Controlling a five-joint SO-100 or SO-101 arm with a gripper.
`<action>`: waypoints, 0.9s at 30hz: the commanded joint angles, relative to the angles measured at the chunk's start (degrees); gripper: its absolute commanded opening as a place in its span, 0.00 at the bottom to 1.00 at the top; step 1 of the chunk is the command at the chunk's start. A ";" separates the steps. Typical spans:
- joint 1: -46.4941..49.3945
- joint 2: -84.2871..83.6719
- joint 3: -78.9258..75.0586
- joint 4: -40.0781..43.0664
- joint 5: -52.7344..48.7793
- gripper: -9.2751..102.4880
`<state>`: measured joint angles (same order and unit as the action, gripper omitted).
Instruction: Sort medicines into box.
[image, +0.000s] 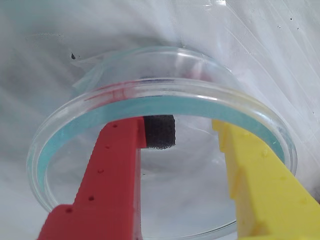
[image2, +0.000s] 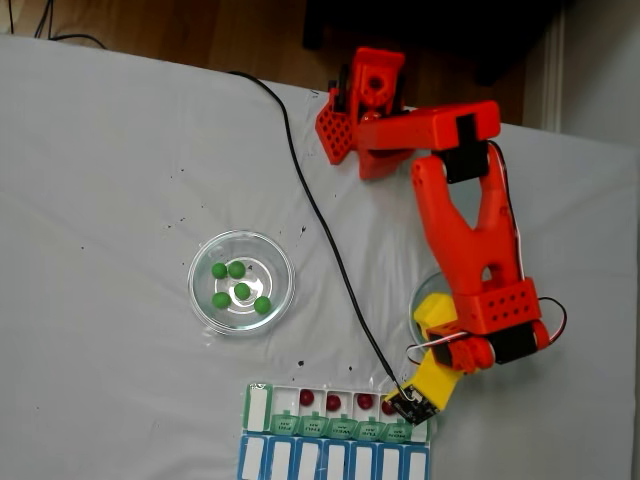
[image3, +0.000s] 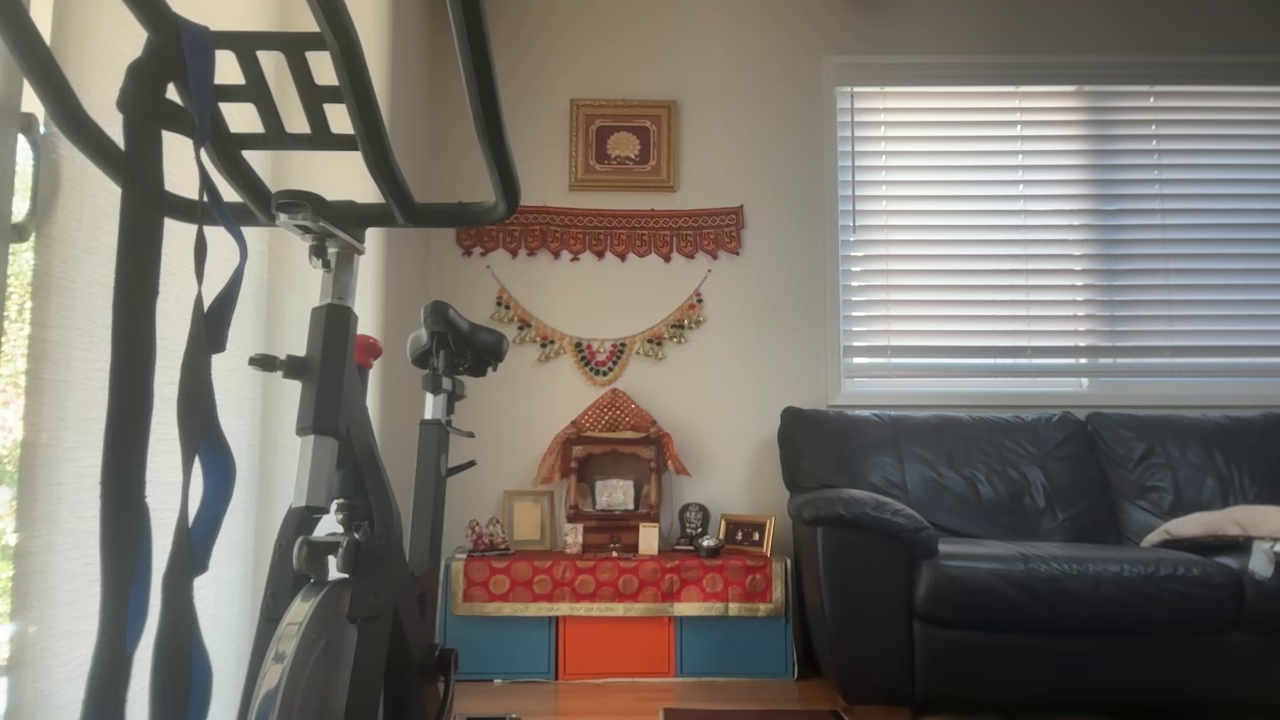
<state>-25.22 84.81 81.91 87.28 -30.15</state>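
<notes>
My fingers (image: 182, 145) hang spread apart over a clear round glass dish (image: 60, 135) in the wrist view: the red one on the left carries a black foam pad (image: 160, 131) at its tip, the yellow one stands well off to the right, and nothing sits between them. Through the gap I see only the dish's bare glass floor and the white cloth of the counter (image: 40, 60) beyond.

In the fixed view my orange arm (image2: 465, 230) reaches down the right side of the counter, covering most of that dish (image2: 420, 297), and my wrist's yellow end lies over the right end of the box (image2: 260, 408). The box lies at the bottom edge, green lids flipped open below a row of white compartments; four dark red medicines (image2: 307, 398) sit one to a compartment (the rightmost half hidden by my wrist), with the blue-lidded row beneath.

Well to the left, a second glass dish (image2: 203, 262) holds five green medicines (image2: 241, 291), loosely bunched.
</notes>
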 joint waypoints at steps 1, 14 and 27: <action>0.44 0.70 -4.66 -0.44 -1.14 0.20; 1.05 -0.44 -4.66 -1.14 -3.60 0.19; 1.23 -1.14 -4.57 -1.67 -4.13 0.15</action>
<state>-24.96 82.53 81.47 86.22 -33.66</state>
